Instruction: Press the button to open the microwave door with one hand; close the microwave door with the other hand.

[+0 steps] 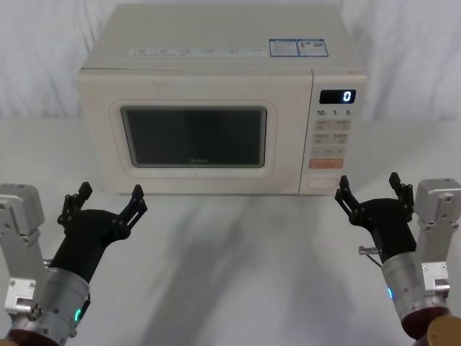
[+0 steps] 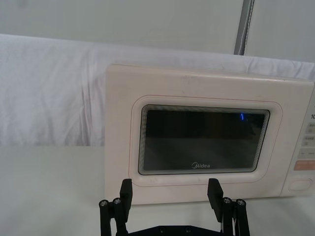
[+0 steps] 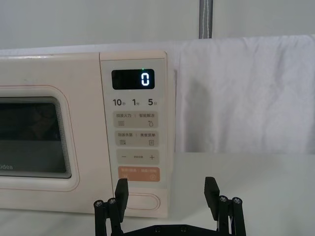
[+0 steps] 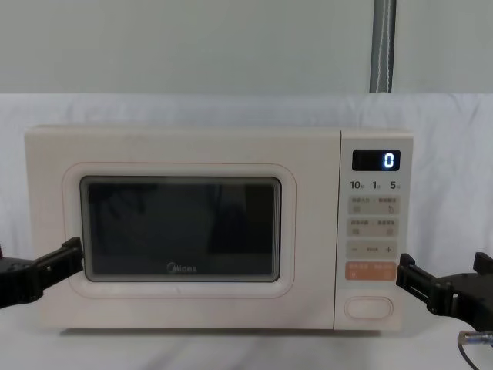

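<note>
The cream microwave door (image 1: 194,137) with its dark window stands closed, flush with the control strip. The wide cream button (image 1: 325,184) sits at the bottom of that strip, below the orange key. My right gripper (image 1: 369,180), with a blue light on its wrist, hovers open short of the microwave and to the right of the button (image 3: 142,201), with a clear gap to it. My left gripper (image 1: 112,191), with a green light on its wrist, is open in front of the door's lower left corner and holds nothing. The left wrist view looks between the open left gripper (image 2: 170,189) straight at the door (image 2: 204,142).
The microwave stands on a white cloth-covered table (image 1: 238,252) with open room in front between the arms. A white draped backdrop (image 4: 231,108) and a grey pole (image 4: 383,46) stand behind it. The display (image 1: 337,96) reads 0.
</note>
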